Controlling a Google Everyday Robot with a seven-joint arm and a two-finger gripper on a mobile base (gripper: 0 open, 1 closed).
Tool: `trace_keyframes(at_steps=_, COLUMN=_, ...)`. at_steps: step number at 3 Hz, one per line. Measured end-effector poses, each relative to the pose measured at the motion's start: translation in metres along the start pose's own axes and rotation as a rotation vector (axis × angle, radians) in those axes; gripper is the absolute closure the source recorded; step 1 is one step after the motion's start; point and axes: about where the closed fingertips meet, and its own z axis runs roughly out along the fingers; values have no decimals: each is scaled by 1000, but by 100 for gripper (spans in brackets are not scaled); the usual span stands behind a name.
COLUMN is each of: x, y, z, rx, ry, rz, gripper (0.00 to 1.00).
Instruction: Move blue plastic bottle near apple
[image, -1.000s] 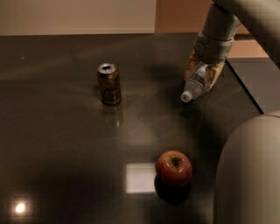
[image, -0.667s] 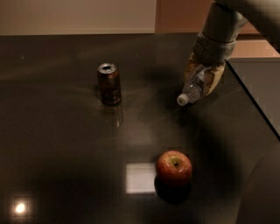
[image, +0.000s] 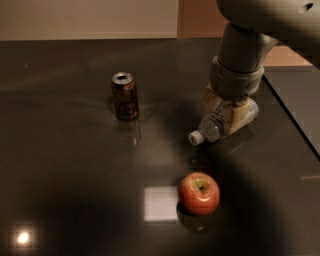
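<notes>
The blue plastic bottle (image: 220, 125) is clear with a white cap pointing down-left. It hangs tilted in my gripper (image: 227, 112), which comes down from the upper right and is shut on the bottle's body. The bottle is just above the dark table, a short way up and right of the apple (image: 199, 193). The apple is red with a yellowish patch at its stem and rests on the table near the front.
A brown metal drink can (image: 125, 96) stands upright at the left of the bottle. The dark glossy table (image: 65, 160) has its right edge (image: 292, 120) just beyond my gripper. A bright light reflection (image: 159, 203) lies left of the apple.
My gripper has carried the bottle level toward the apple. The arm now fills more of the upper right. The can and apple have not moved.
</notes>
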Motion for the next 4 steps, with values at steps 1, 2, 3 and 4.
trace_keyframes(at_steps=1, x=-35, y=24, z=8, rx=-67, ry=46, rz=60, gripper=100)
trace_keyframes(at_steps=2, x=-69, y=31, z=9, rx=-106, ry=68, rz=81, gripper=100)
trace_keyframes(at_steps=3, x=-85, y=25, z=4, rx=-93, ry=82, rz=86, gripper=82)
trace_keyframes(at_steps=4, x=-90, y=21, z=2, rx=-74, ry=90, rz=85, gripper=59)
